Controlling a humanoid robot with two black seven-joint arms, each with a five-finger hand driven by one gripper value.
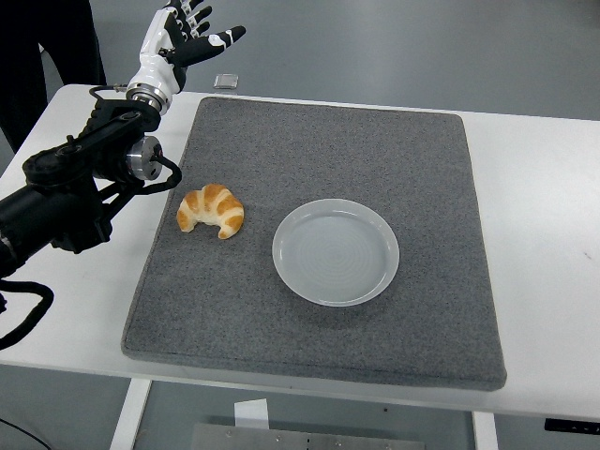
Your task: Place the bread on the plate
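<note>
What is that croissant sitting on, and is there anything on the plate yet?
The croissant lies directly on the grey mat, which covers the white table. The plate beside it shows nothing on it. What lies under the mat's middle is hidden.

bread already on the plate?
No, the croissant lies on the grey mat to the left of the plate, apart from it, and the plate holds nothing.
</note>
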